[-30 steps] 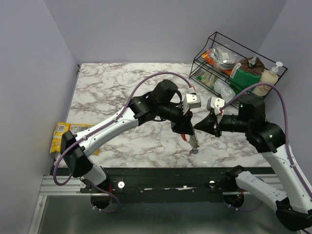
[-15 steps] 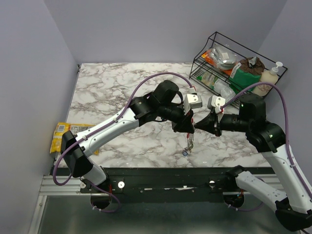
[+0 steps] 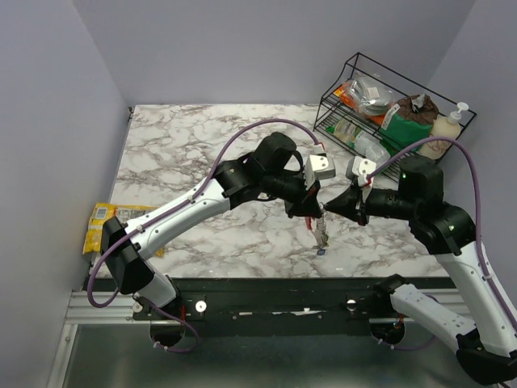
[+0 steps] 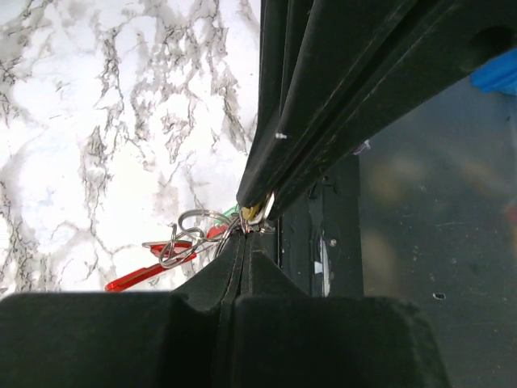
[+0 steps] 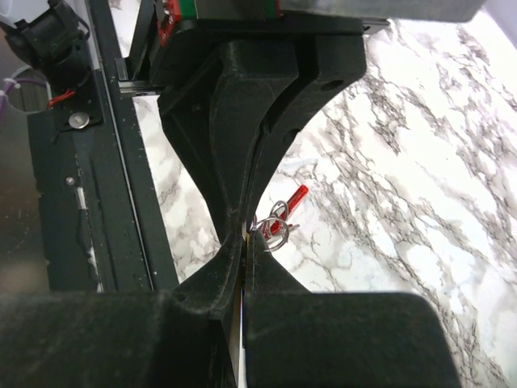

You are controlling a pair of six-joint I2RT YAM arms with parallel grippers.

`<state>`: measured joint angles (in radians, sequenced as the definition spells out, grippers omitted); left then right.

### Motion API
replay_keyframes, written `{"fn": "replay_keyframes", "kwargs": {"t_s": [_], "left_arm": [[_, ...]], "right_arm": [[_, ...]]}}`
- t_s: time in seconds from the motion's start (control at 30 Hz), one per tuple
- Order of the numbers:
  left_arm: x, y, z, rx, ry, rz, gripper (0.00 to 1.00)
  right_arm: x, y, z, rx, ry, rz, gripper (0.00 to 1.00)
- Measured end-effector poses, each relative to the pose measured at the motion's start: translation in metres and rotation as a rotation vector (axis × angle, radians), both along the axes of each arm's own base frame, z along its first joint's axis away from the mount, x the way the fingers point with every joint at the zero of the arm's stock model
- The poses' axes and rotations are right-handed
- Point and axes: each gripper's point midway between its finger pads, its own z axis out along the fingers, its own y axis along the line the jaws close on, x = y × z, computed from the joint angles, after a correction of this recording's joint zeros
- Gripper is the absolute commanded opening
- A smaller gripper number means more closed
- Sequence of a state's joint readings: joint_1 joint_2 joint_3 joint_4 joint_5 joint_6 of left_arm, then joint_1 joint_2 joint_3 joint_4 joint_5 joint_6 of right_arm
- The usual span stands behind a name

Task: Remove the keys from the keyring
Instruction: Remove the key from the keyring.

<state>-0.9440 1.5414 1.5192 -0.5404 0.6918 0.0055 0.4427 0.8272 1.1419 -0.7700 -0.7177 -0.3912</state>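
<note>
- Left hand (image 3: 312, 212) is clamped shut on the keyring (image 4: 145, 276); right hand (image 3: 329, 208), tip to tip with it, pinches the keys (image 3: 321, 236) by a yellow tag.
- The bunch dangles over the desk (image 3: 178, 153) at 5 o'clock.
- Wire basket (image 3: 404, 79) at 2 o'clock holds packets.

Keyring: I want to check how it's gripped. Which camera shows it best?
The left wrist view: the keyring shows its grey loops and red part clearly, pinched at the tips of the shut left hand. The right wrist view shows it smaller, mostly the loops. From above it is only a small dangling bunch.
</note>
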Motion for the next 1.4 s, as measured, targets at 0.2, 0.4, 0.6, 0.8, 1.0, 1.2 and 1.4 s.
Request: {"fn": "replay_keyframes", "kwargs": {"t_s": [0.2,0.4,0.6,0.8,1.0,1.2,1.4], "left_arm": [[0.003,-0.001,0.002,-0.008,-0.020,0.006,0.00],[0.005,0.001,0.006,-0.017,-0.040,0.017,0.00],[0.006,0.008,0.001,0.016,-0.039,0.035,0.00],[0.009,0.012,0.000,0.024,-0.041,0.048,0.00],[0.007,0.014,0.008,0.009,-0.052,0.049,0.00],[0.015,0.018,0.009,0.007,-0.062,0.067,0.00],[0.043,0.045,0.019,-0.011,-0.100,0.167,0.00]], "right_arm": [[0.004,-0.007,0.003,-0.004,-0.018,-0.049,0.02],[0.005,-0.009,0.005,-0.005,-0.043,-0.059,0.02],[0.010,-0.009,-0.011,-0.035,-0.060,-0.045,0.02],[0.013,-0.010,-0.034,-0.075,-0.061,-0.027,0.02],[0.013,-0.009,-0.041,-0.096,-0.066,-0.004,0.02],[0.020,-0.009,-0.056,-0.117,-0.060,-0.013,0.01],[0.042,-0.011,-0.073,-0.163,-0.046,-0.068,0.01]]}}
